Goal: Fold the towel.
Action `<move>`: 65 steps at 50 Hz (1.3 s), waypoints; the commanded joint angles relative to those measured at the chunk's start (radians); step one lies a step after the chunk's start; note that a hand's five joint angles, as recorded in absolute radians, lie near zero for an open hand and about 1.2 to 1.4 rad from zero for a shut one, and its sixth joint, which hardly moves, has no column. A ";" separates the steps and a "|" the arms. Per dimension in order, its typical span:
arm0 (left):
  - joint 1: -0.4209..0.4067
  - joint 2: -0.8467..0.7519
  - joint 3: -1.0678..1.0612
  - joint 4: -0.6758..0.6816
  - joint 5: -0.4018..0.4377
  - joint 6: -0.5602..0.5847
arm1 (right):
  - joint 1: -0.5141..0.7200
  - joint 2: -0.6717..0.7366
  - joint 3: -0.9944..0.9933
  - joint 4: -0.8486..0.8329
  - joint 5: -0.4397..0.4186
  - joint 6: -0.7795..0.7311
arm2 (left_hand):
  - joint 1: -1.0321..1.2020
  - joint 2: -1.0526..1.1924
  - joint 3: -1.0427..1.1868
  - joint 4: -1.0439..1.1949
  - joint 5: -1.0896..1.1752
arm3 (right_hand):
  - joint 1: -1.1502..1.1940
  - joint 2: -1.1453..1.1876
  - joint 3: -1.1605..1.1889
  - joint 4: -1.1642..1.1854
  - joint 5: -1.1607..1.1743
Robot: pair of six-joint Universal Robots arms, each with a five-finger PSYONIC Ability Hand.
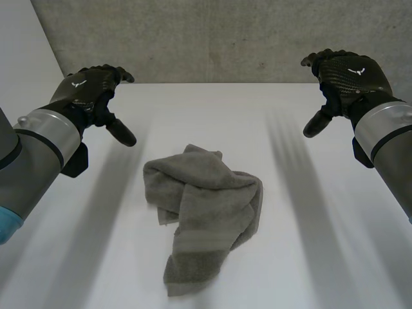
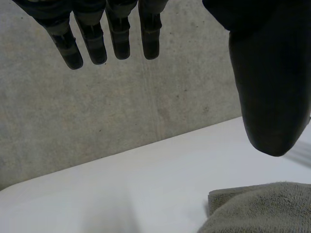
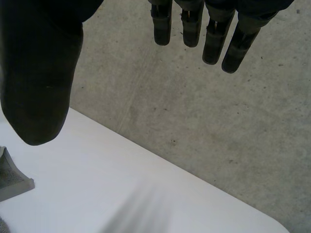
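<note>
A grey-green towel [image 1: 203,215] lies crumpled in a heap on the white table [image 1: 309,257], near the middle. My left hand [image 1: 87,90] hovers above the table to the towel's far left, fingers relaxed and holding nothing. My right hand [image 1: 347,77] hovers at the far right, also open and empty. In the left wrist view the straight fingers [image 2: 92,39] and thumb [image 2: 269,87] of my left hand are spread, with a towel edge [image 2: 262,206] below the thumb. In the right wrist view my right hand's fingers [image 3: 214,34] and thumb [image 3: 39,82] stand apart, a towel corner [image 3: 12,179] beneath the thumb.
A grey concrete wall [image 1: 212,32] rises right behind the table's far edge. White tabletop stretches on all sides of the towel.
</note>
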 commanded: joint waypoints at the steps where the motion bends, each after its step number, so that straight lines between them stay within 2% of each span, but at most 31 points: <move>1: 0.000 -0.004 -0.003 0.005 0.007 -0.001 | 0.000 0.000 0.003 -0.001 0.002 0.000 | -0.121 -0.057 -0.045 -0.056 -0.039 | -0.053 -0.077 -0.033 -0.053 -0.061; 9: -0.009 -0.036 -0.003 0.073 0.020 0.006 | -0.002 0.003 0.011 0.003 -0.020 0.016 | -0.121 -0.057 -0.045 -0.056 -0.039 | -0.053 -0.077 -0.033 -0.053 -0.061; 12: -0.017 -0.063 0.000 0.114 0.059 0.007 | 0.001 0.012 0.025 0.005 -0.037 0.051 | -0.112 -0.049 -0.045 -0.056 -0.030 | -0.053 -0.077 -0.033 -0.053 -0.061; 14: -0.009 -0.127 0.019 0.149 0.160 0.024 | 0.000 0.017 0.036 0.003 -0.047 0.090 | -0.100 -0.037 -0.045 -0.056 -0.019 | -0.053 -0.077 -0.033 -0.053 -0.061; 15: -0.009 -0.128 0.019 0.150 0.161 0.024 | 0.000 0.017 0.036 0.003 -0.048 0.091 | -0.100 -0.037 -0.045 -0.056 -0.019 | -0.053 -0.077 -0.033 -0.053 -0.061; 16: -0.005 -0.163 0.034 0.162 0.224 0.047 | -0.003 0.023 0.052 0.002 -0.066 0.133 | -0.100 -0.037 -0.045 -0.056 -0.019 | -0.053 -0.077 -0.033 -0.053 -0.061; 17: -0.004 -0.163 0.034 0.162 0.225 0.047 | -0.003 0.041 0.072 -0.003 -0.087 0.170 | -0.100 -0.037 -0.045 -0.056 -0.019 | -0.053 -0.077 -0.033 -0.053 -0.061; 19: -0.004 -0.230 0.080 0.165 0.346 0.123 | 0.000 0.064 0.092 -0.008 -0.104 0.204 | -0.097 -0.034 -0.045 -0.056 -0.016 | -0.053 -0.077 -0.033 -0.053 -0.061; 20: -0.004 -0.231 0.080 0.165 0.346 0.124 | 0.006 0.087 0.108 -0.011 -0.124 0.233 | -0.097 -0.034 -0.045 -0.056 -0.016 | -0.053 -0.077 -0.033 -0.053 -0.061; 22: -0.001 -0.315 0.144 0.162 0.421 0.215 | 0.012 0.112 0.120 -0.020 -0.139 0.250 | -0.097 -0.034 -0.045 -0.056 -0.016 | -0.053 -0.077 -0.033 -0.053 -0.061; 27: -0.001 -0.425 0.236 0.151 0.431 0.318 | 0.047 0.214 0.134 -0.066 -0.160 0.270 | -0.097 -0.034 -0.045 -0.056 -0.016 | -0.053 -0.077 -0.033 -0.053 -0.061; 33: -0.003 -0.508 0.273 0.134 0.440 0.371 | 0.090 0.305 0.135 -0.152 -0.164 0.273 | -0.080 -0.016 -0.045 -0.056 0.002 | -0.053 -0.077 -0.033 -0.053 -0.061; 37: -0.009 -0.574 0.284 0.111 0.448 0.424 | 0.110 0.344 0.132 -0.181 -0.170 0.275 | 0.084 0.147 -0.045 -0.056 0.166 | -0.053 -0.077 -0.033 -0.053 -0.061; 40: -0.015 -0.605 0.284 0.084 0.467 0.482 | 0.136 0.382 0.128 -0.195 -0.176 0.275 | 0.117 0.180 -0.045 -0.056 0.199 | -0.053 -0.077 -0.033 -0.053 -0.061; 42: -0.018 -0.616 0.284 0.067 0.478 0.512 | 0.144 0.399 0.120 -0.195 -0.175 0.275 | 0.138 0.201 -0.045 -0.056 0.219 | -0.005 -0.028 -0.033 -0.053 -0.013; 44: -0.021 -0.622 0.284 0.056 0.487 0.538 | 0.153 0.414 0.117 -0.195 -0.176 0.275 | 0.187 0.251 -0.045 -0.056 0.269 | 0.252 0.229 -0.033 -0.053 0.244; 45: -0.026 -0.628 0.284 0.045 0.497 0.556 | 0.153 0.414 0.117 -0.195 -0.176 0.275 | 0.309 0.373 -0.045 -0.056 0.391 | 0.254 0.230 -0.033 -0.053 0.245; 46: -0.032 -0.629 0.284 0.038 0.507 0.567 | 0.153 0.416 0.119 -0.195 -0.176 0.275 | 0.462 0.525 -0.045 -0.056 0.544 | 0.425 0.402 -0.033 -0.053 0.417; 47: -0.032 -0.629 0.284 0.038 0.507 0.567 | 0.153 0.416 0.123 -0.195 -0.176 0.275 | 0.463 0.527 -0.045 -0.056 0.545 | 0.569 0.546 -0.033 -0.053 0.561; 48: -0.034 -0.629 0.282 0.027 0.515 0.570 | 0.153 0.416 0.123 -0.195 -0.176 0.275 | 0.588 0.652 -0.045 -0.056 0.670 | 0.571 0.547 -0.033 -0.053 0.563; 49: -0.032 -0.628 0.282 0.013 0.521 0.572 | 0.153 0.410 0.128 -0.192 -0.179 0.273 | 0.729 0.792 -0.045 -0.056 0.811 | 0.809 0.786 -0.033 -0.053 0.801; 50: -0.032 -0.628 0.282 0.013 0.521 0.572 | 0.153 0.410 0.128 -0.192 -0.179 0.273 | 0.731 0.794 -0.045 -0.056 0.812 | 0.811 0.788 -0.033 -0.053 0.803; 51: -0.031 -0.623 0.281 -0.008 0.523 0.575 | 0.147 0.403 0.132 -0.186 -0.181 0.273 | 0.870 0.933 -0.045 -0.056 0.952 | 1.061 1.038 -0.033 -0.053 1.053; 52: -0.028 -0.617 0.279 -0.036 0.521 0.579 | 0.143 0.393 0.138 -0.179 -0.192 0.272 | 1.020 1.083 -0.045 -0.056 1.101 | 1.167 1.144 -0.033 -0.053 1.159; 56: -0.021 -0.582 0.270 -0.090 0.520 0.596 | 0.129 0.354 0.155 -0.169 -0.232 0.258 | 1.077 1.140 -0.045 -0.056 1.158 | 1.168 1.145 -0.033 -0.053 1.160; 58: -0.015 -0.553 0.259 -0.110 0.515 0.611 | 0.109 0.327 0.160 -0.147 -0.302 0.218 | 1.077 1.140 -0.045 -0.056 1.158 | 1.168 1.145 -0.033 -0.053 1.160; 61: -0.008 -0.508 0.235 -0.120 0.507 0.644 | 0.100 0.324 0.136 -0.112 -0.353 0.149 | 1.077 1.140 -0.045 -0.056 1.158 | 1.168 1.145 -0.033 -0.053 1.160; 65: 0.011 -0.488 0.236 -0.107 0.500 0.661 | 0.092 0.336 0.056 -0.087 -0.359 0.097 | 1.077 1.140 -0.045 -0.056 1.158 | 1.168 1.145 -0.033 -0.053 1.160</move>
